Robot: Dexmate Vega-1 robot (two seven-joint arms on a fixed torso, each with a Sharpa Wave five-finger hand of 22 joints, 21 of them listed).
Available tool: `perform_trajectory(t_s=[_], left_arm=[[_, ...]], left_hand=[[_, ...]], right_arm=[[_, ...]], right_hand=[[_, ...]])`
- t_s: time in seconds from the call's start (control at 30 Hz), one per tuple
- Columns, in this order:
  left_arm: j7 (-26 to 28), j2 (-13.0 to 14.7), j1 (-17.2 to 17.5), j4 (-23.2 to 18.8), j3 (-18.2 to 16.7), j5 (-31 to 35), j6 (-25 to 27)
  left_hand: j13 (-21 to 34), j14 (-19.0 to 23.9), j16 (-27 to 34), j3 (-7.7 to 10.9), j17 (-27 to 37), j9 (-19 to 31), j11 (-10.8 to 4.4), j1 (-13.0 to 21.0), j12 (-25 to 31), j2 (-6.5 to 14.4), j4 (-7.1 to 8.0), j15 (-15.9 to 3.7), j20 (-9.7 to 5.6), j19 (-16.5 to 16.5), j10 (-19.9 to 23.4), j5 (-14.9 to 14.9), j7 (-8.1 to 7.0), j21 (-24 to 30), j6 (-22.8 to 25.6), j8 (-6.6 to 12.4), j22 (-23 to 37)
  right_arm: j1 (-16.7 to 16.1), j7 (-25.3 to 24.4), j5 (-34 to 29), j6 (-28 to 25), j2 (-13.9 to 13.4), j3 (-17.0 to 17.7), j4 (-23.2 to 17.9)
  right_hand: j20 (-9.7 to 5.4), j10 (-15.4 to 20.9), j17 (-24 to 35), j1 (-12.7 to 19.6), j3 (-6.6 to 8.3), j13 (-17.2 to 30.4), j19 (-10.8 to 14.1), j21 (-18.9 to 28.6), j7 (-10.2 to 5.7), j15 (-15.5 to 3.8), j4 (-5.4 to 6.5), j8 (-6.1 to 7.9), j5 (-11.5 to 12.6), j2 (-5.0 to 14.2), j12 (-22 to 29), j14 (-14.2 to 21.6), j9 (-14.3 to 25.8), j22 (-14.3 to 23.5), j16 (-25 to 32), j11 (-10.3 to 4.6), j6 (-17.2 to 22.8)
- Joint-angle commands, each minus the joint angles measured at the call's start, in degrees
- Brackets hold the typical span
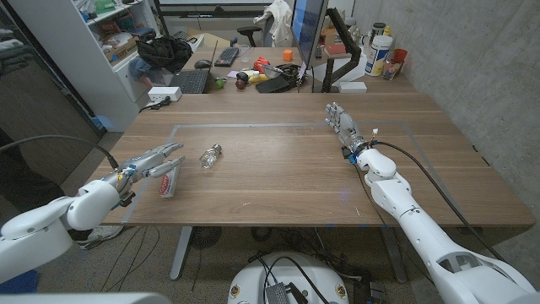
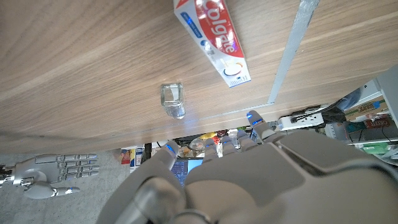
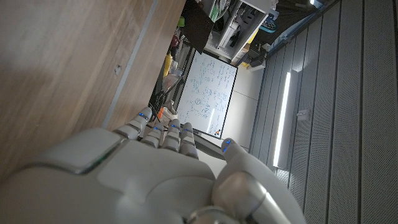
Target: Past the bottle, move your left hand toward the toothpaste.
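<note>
Toothpaste (image 1: 171,181) lies near the table's (image 1: 278,181) front left edge, just beside the left hand (image 1: 150,163), fingers spread, holding nothing; bottle (image 1: 211,155) close by; right hand (image 1: 344,125) open too, well apart

On the wooden table (image 1: 287,173) lie two loose things: one toothpaste tube (image 1: 171,180) and one small clear bottle (image 1: 211,155), just beside it toward the table's middle. Two robot hands are over the table: one left hand (image 1: 150,162) by the tube, one right hand (image 1: 345,125) well apart.
</note>
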Motion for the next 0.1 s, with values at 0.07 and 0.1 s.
perform_trajectory(t_s=[0.07, 0.1], left_arm=[[-1.06, 0.0, 1.04, -1.26, -0.02, 0.22, 1.35], [-1.04, -0.03, 1.18, -1.41, 0.01, 0.34, 1.52]], left_hand=[[0.21, -6.3, 0.25, 0.33, 0.08, 0.09, -0.32, 0.5, 0.12, 5.22, 0.07, -0.87, -1.75, -6.36, -0.52, -0.22, -0.18, -0.11, 0.06, 0.21, 0.17], [0.21, -6.3, 0.26, 0.35, 0.09, 0.09, -0.34, 0.5, 0.12, 5.22, 0.07, -0.87, -1.77, -6.33, -0.52, -0.22, -0.18, -0.1, 0.05, 0.21, 0.17]], right_arm=[[-1.1, 0.54, 0.56, -0.4, -0.45, 0.28, -0.51], [-1.22, 0.64, 0.59, -0.37, -0.54, 0.31, -0.58]], right_hand=[[-5.74, 0.41, 0.13, -0.54, -0.16, 0.21, 0.62, -0.05, 0.03, -0.72, -0.08, 0.15, 0.04, 4.65, 0.27, -0.08, 0.22, 0.11, 0.25, -0.03, 0.35], [-5.71, 0.42, 0.13, -0.54, -0.16, 0.21, 0.62, -0.06, 0.05, -0.69, -0.08, 0.16, 0.04, 4.66, 0.27, -0.07, 0.22, 0.11, 0.26, -0.01, 0.37]])
